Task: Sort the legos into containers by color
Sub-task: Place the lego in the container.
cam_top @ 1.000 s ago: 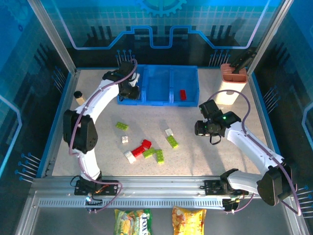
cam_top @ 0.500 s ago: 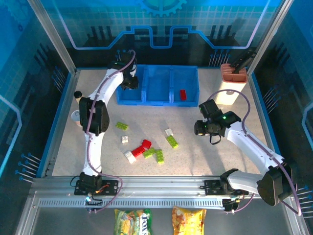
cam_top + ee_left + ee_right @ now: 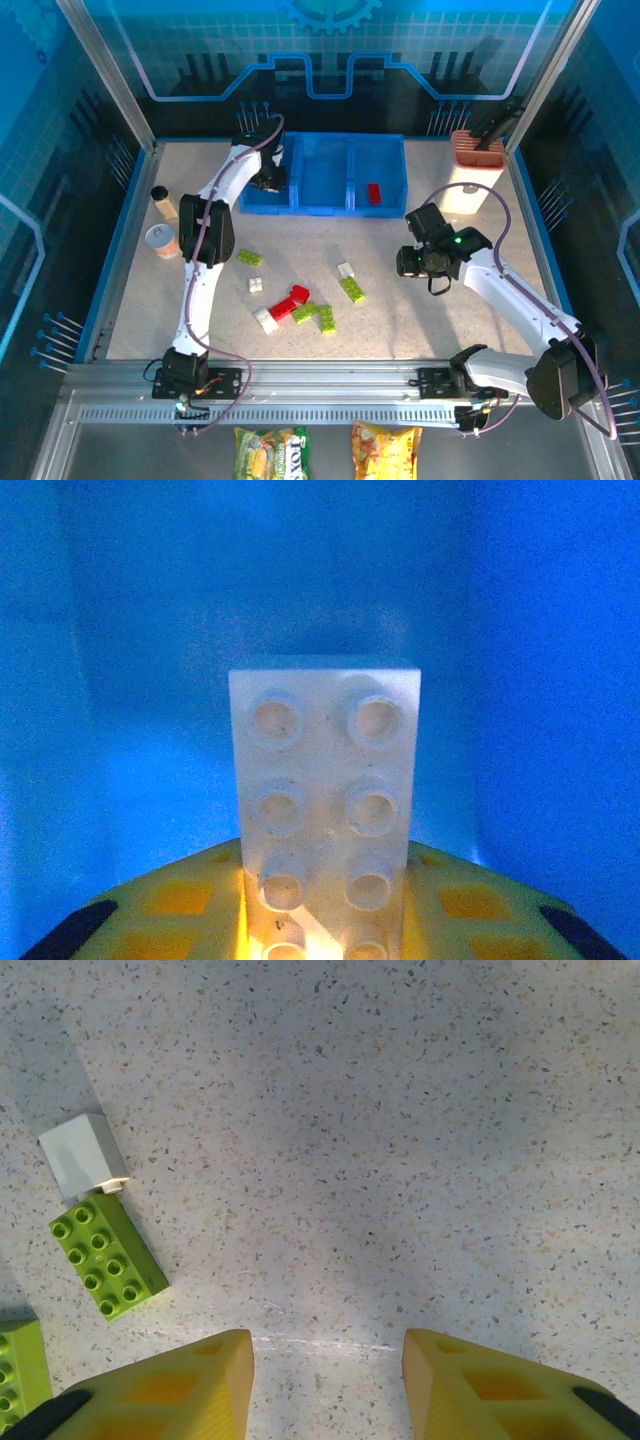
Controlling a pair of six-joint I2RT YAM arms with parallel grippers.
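A: Top view?
B: Left hand (image 3: 268,182) at the blue tray's (image 3: 325,208) left compartment, upper centre; right hand (image 3: 410,262) centre right.
A: Left wrist view?
B: Hand pinches a white brick (image 3: 322,780).
A: Right wrist view?
B: Hand spread above the desk (image 3: 400,1110); green brick (image 3: 108,1255) at left.

Clutter rings a speckled work table (image 3: 420,330) inside a blue-panelled enclosure (image 3: 330,40).
A white-and-terracotta holder (image 3: 474,175) stands at the far right corner. By the left edge sit 2 containers, a dark-capped jar (image 3: 161,199) and a wider pale-topped jar (image 3: 160,241). Below the aluminium rail (image 3: 330,385) lie 2 snacks side by side, a green-yellow packet (image 3: 272,452) and an orange packet (image 3: 385,450).
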